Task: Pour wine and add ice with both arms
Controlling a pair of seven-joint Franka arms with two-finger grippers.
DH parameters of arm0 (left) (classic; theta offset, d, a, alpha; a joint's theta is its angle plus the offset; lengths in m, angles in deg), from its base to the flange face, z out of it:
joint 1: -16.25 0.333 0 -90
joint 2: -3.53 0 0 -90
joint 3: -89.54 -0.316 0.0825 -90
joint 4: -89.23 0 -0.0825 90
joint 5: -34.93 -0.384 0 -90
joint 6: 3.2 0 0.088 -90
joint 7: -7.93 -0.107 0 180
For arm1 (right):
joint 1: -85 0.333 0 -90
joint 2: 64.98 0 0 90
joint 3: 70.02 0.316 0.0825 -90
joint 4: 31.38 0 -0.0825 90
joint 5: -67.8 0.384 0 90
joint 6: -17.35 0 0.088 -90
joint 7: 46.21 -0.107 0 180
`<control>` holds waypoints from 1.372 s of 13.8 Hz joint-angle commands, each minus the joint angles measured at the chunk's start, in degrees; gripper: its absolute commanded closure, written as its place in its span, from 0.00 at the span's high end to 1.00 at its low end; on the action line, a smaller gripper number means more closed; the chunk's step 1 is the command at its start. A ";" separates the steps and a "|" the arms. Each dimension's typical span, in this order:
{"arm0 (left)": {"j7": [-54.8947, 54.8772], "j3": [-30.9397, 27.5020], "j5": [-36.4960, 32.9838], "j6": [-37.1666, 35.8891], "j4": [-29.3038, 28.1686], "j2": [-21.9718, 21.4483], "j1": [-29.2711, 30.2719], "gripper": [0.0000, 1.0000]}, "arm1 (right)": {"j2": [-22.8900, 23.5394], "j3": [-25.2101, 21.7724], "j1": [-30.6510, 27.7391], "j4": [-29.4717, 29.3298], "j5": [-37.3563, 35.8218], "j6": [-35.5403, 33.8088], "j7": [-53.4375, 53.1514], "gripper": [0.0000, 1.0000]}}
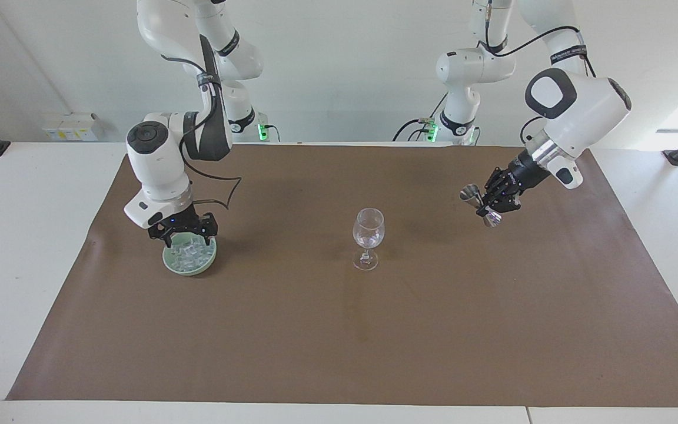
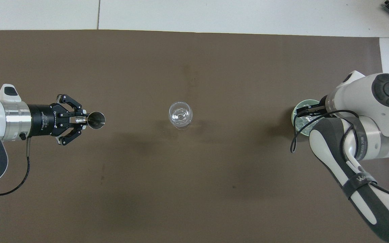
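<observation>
The left gripper (image 1: 490,205) is up in the air over the brown mat (image 1: 339,330) toward the left arm's end of the table, its fingers clamped on a tilted metal jigger (image 1: 480,205), well apart from the wine glass (image 1: 368,235) that stands upright at the middle of the mat. The right gripper (image 1: 184,235) is over the pale green dish (image 1: 189,266) toward the right arm's end of the table, its fingers spread wide with the tips still above the ice (image 1: 190,254) heaped in that dish. From overhead the right arm covers most of the dish.
</observation>
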 commanded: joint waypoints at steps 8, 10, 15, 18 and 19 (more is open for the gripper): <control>-20.65 0.28 -10.17 -1.91 0.51 -0.43 3.81 0.00 | -0.41 -0.02 -1.37 4.68 -3.38 6.42 1.15 0.83; -26.88 0.28 -11.67 -2.26 0.51 -0.34 5.56 0.00 | -0.41 -0.02 -1.37 4.95 -3.38 6.43 1.07 0.77; -36.32 0.28 -13.78 -13.56 3.31 0.45 9.34 0.00 | 0.21 -0.02 -1.46 5.83 -3.38 8.70 1.06 0.75; -36.41 0.28 -14.40 -20.96 4.02 1.24 9.17 0.00 | 0.91 -0.02 -1.46 5.83 -3.38 9.59 0.72 0.74; -36.50 0.28 -14.66 -22.64 4.28 1.94 9.08 0.00 | 0.91 -0.02 -1.55 5.83 -3.38 9.50 0.80 0.73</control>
